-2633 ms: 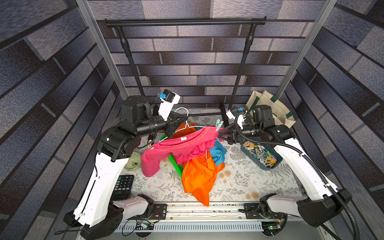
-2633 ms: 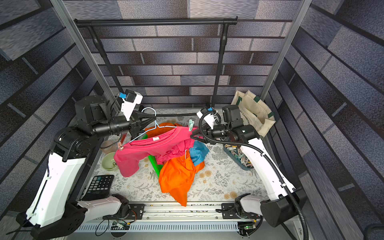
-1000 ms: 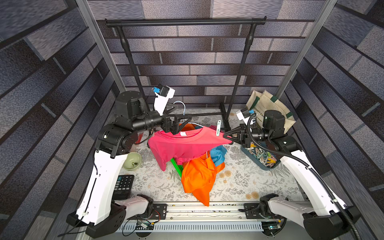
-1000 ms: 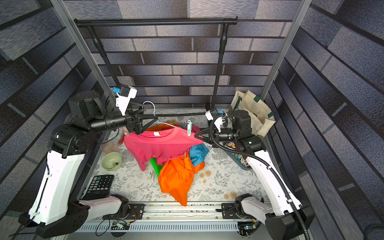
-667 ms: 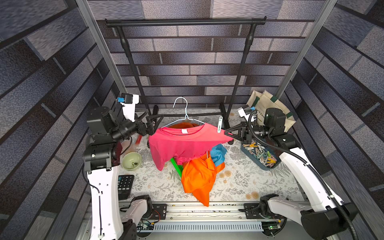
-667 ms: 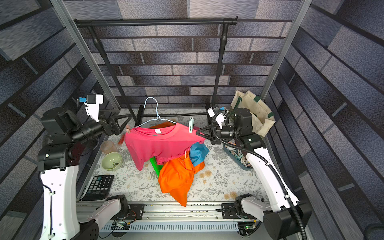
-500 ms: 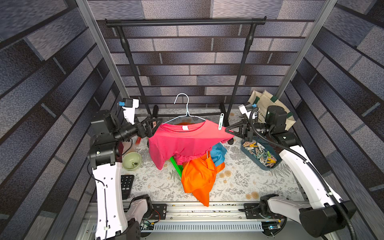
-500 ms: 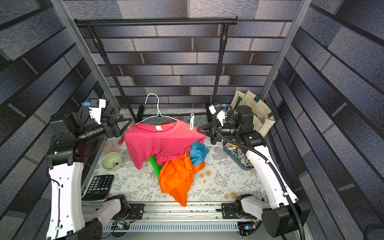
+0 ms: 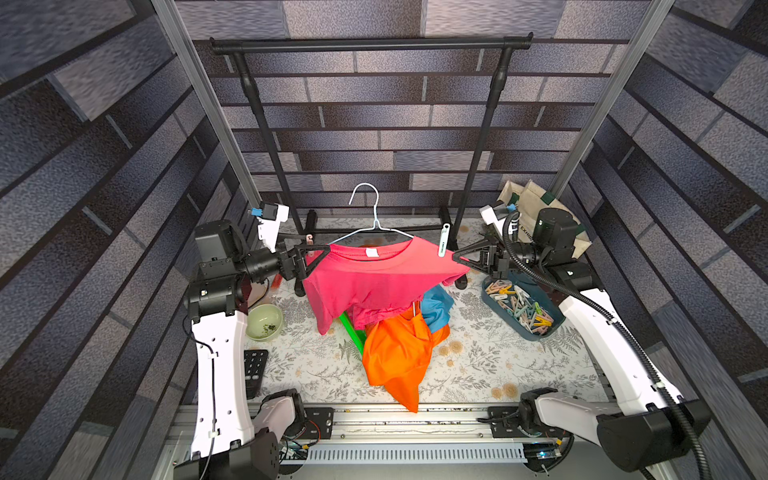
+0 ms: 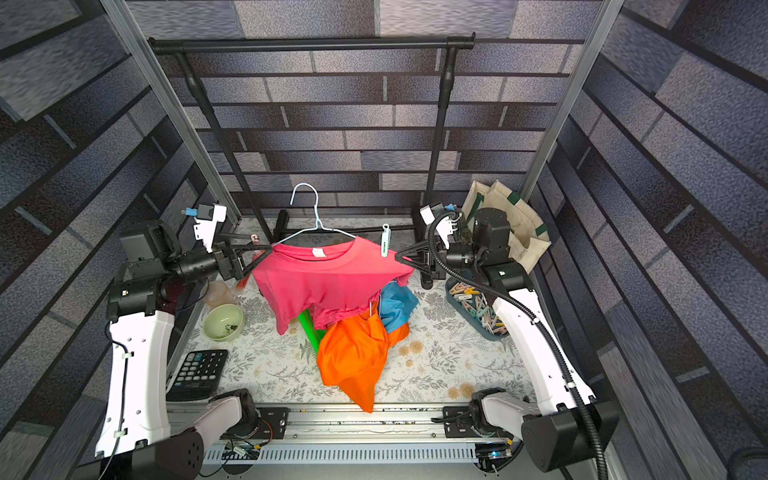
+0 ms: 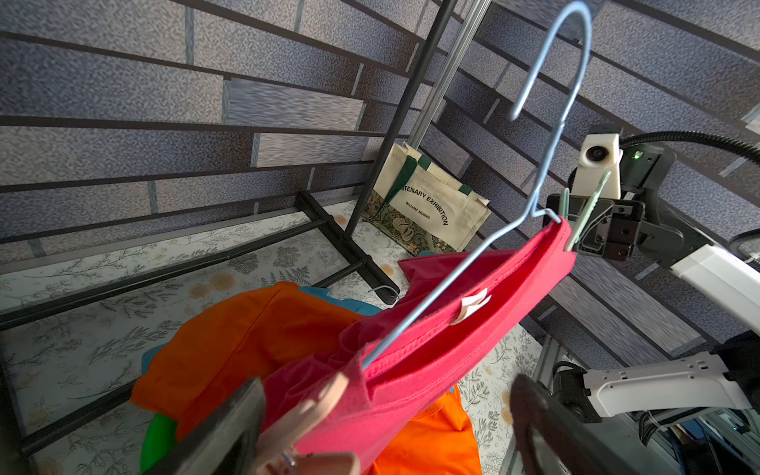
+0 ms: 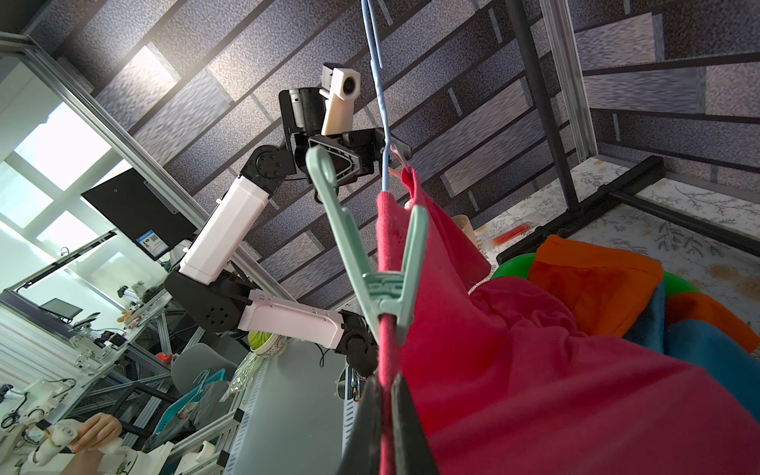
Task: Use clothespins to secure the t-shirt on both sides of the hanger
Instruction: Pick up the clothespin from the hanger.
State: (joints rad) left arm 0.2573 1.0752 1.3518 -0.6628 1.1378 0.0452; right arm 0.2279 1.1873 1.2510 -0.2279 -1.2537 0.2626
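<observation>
Robot lab: a staged data-collection cell, not a real home. Printed brick-pattern backdrop panels (image 9: 374, 137) hang on aluminium posts (image 9: 208, 104) on three sides. A floral tablecloth (image 9: 498, 365) and a black garment rack (image 9: 370, 43) dress the set. The arm bases sit on a metal rail (image 9: 415, 424) along the bottom edge. In the left half of the right wrist view: big windows (image 12: 53, 156), aluminium-frame benches (image 12: 103, 341) with hardware, a small monitor (image 12: 61, 306), and a person's hand (image 12: 96, 429) at lower left.

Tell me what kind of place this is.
Probably a robot lab's test cell staged as a laundry corner: a clothes rack, a tray of clothespins and brick-print panels on metal posts, with workbenches outside.
</observation>
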